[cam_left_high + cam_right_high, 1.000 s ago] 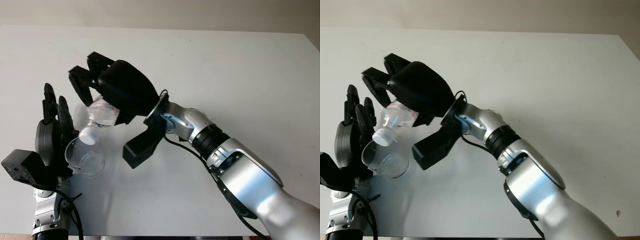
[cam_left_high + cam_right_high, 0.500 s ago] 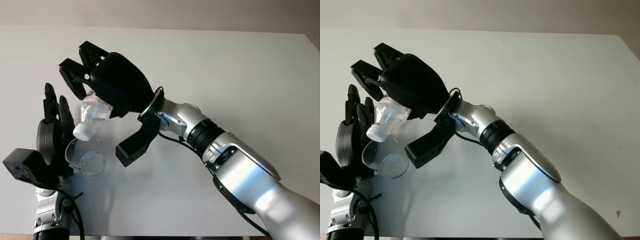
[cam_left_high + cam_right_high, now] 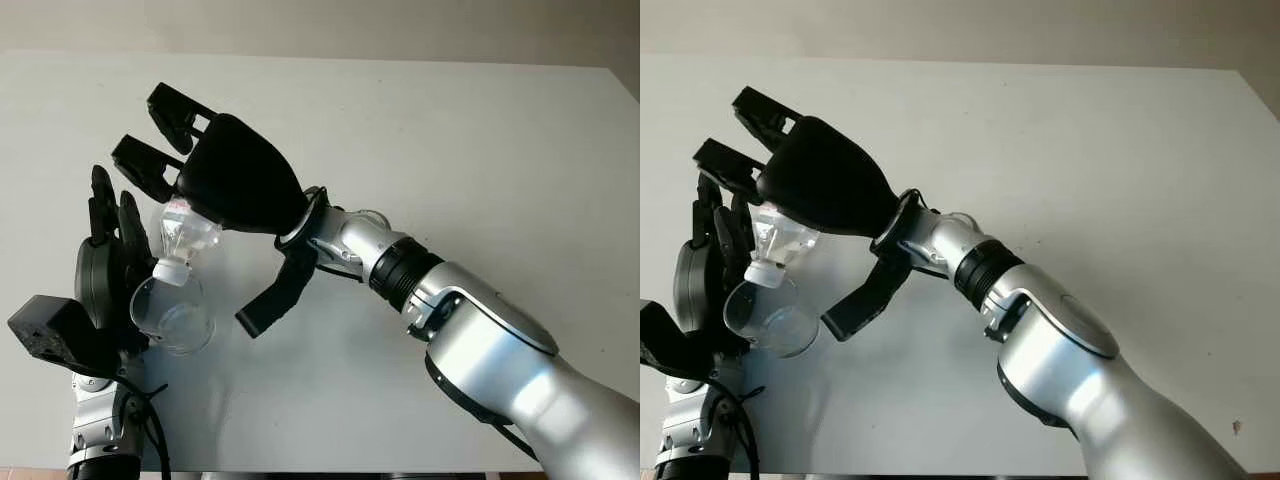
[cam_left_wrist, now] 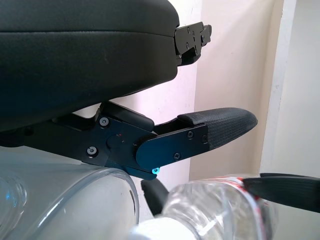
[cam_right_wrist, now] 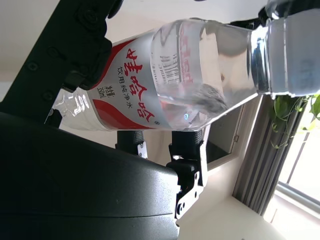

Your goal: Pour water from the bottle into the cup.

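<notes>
Bottle [image 5: 165, 80] label: red, Chinese characters, "350mL".

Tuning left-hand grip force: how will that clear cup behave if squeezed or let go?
Probably light and thin-walled: the cup is clear plastic, so the left hand holding it could dent it. It looks nearly empty, so it may tip or skid if the bottle cap, held just above the rim by the right hand, bumps it.

Cup [image 3: 172, 315] on the table [image 3: 480, 150], near its front left, held by the left hand [image 3: 100, 280]. Bottle [image 3: 185, 235] tilted neck-down above the cup, cap [image 3: 170, 271] at its rim, gripped by the right hand [image 3: 225, 175].
</notes>
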{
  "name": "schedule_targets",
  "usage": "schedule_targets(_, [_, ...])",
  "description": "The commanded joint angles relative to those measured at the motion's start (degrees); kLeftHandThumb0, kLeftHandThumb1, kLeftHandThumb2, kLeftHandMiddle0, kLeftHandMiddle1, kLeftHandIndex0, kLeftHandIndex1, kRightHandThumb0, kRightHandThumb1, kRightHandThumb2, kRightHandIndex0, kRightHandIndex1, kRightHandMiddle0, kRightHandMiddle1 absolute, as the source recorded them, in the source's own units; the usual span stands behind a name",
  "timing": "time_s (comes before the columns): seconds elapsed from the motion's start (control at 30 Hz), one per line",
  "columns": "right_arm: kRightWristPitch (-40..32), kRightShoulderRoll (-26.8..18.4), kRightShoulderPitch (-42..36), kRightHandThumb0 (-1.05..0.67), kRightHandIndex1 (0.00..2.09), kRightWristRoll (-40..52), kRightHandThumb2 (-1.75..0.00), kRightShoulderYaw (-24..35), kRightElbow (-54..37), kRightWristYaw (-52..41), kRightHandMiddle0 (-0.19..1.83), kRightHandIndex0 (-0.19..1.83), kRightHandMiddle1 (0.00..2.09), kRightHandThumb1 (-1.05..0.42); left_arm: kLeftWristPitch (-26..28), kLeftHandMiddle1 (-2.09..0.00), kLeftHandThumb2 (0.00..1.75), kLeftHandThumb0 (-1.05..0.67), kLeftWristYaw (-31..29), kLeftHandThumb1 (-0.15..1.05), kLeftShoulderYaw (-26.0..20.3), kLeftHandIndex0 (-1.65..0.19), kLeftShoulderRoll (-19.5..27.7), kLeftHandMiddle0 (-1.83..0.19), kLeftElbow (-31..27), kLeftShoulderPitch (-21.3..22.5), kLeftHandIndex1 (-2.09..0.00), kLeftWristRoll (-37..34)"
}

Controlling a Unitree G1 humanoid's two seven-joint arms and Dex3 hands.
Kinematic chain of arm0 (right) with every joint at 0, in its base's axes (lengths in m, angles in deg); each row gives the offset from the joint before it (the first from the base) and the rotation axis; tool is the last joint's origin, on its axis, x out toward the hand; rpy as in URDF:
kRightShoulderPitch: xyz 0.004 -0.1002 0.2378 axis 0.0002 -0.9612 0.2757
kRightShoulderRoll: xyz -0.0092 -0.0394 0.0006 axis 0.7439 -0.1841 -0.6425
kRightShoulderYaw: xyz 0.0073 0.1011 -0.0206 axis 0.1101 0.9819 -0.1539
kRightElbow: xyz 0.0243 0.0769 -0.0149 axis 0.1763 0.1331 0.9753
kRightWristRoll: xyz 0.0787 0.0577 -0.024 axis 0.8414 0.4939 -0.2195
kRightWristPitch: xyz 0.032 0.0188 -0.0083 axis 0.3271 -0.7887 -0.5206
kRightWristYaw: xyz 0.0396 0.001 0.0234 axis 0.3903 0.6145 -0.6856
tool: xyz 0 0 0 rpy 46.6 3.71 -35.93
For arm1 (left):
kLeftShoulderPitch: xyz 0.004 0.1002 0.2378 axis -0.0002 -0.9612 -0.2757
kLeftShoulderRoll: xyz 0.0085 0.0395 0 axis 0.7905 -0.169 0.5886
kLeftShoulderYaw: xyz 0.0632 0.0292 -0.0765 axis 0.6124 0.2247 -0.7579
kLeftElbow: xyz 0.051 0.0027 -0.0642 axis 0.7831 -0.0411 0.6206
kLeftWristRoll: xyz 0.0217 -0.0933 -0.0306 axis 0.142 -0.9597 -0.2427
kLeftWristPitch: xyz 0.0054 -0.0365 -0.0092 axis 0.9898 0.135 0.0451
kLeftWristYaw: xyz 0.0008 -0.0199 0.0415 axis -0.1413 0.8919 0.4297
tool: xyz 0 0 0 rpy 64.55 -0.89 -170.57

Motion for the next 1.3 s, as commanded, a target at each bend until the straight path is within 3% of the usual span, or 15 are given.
schedule_targets(0.0, [-0.62, 0.49, 1.84, -0.43, 2.09, -0.41, -0.08, -0.61, -0.21, 1.65, 0.68, 1.28, 2.01, -0.99, -0.26, -0.05, 0.67, -0.81, -0.06, 1.05, 0.37, 0.19, -1.56, 0.17, 1.53, -1.93, -0.03, -0.13])
schedule_targets(0.2, [0.2, 0.76, 2.12, -0.41, 2.09, -0.05, -0.08, -1.28, 0.67, 4.99, 0.68, 1.29, 2.02, -1.01, -0.66, -0.05, 0.67, -0.81, -0.22, 1.05, 0.3, 0.19, -1.64, 0.17, 1.88, -1.89, -0.03, -0.13])
schedule_targets(0.6, [0.4, 0.82, 3.41, -0.38, 2.09, -0.56, -0.07, -3.16, 2.53, 9.58, 0.91, 1.38, 2.09, -1.03, -0.68, -0.06, 0.67, -0.8, -0.31, 1.05, 0.22, 0.19, -1.8, 0.16, 1.76, -1.92, -0.04, -0.45])
schedule_targets(0.77, [5.07, 1.07, 2.41, -0.38, 2.09, 4.05, -0.05, -0.36, 2.72, 6.83, 0.84, 1.35, 2.09, -1.01, -0.45, -0.05, 0.67, -0.81, -0.21, 1.05, 0.34, 0.19, -1.69, 0.17, 1.61, -2.06, -0.03, -0.2])
schedule_targets(0.9, [14.75, 1.91, -0.05, -0.18, 2.09, 19.09, -0.12, 8.82, 3.43, -8.19, 0.98, 1.4, 2.09, -1.03, 0.07, -0.06, 0.66, -0.81, 0.41, 1.05, 0.21, 0.19, -1.86, 0.16, 1.29, -2.18, -0.02, -0.18])
schedule_targets(1.0, [17.99, 1.93, -1.58, -0.09, 2.09, 30.4, -0.91, 15.94, 2.57, -21.83, 1.09, 1.39, 2.09, -0.62, 0.03, -0.06, 0.66, -0.8, 0.48, 1.05, 0.24, 0.19, -1.73, 0.15, 1.27, -2.34, -0.02, -0.06])
schedule_targets(1.03, [17.74, 2.09, -2.16, -0.08, 2.09, 34.01, -0.98, 18.23, 1.98, -26.55, 1.12, 1.41, 2.09, -0.6, 0.1, -0.06, 0.67, -0.8, 0.43, 1.05, 0.26, 0.19, -1.65, 0.15, 1.16, -2.43, -0.02, -0.07])
schedule_targets(1.13, [17.18, 2.07, -3.91, -0.11, 2.09, 43.58, -0.83, 24.44, 0.24, -39.21, 1.13, 1.41, 2.09, -0.66, 0.39, -0.06, 0.66, -0.81, 0.37, 1.05, 0.17, 0.19, -1.58, 0.15, 0.82, -2.58, -0.02, -0.29])
schedule_targets(1.27, [14.74, 2.55, -6.24, -0.1, 2.09, 52.93, -0.5, 31.01, -2.12, -50.98, 0.97, 1.25, 2.09, -0.84, 0.67, -0.06, 0.66, -0.81, 0.33, 1.05, 0.1, 0.19, -1.44, 0.15, 0.4, -2.96, -0.03, -0.26])
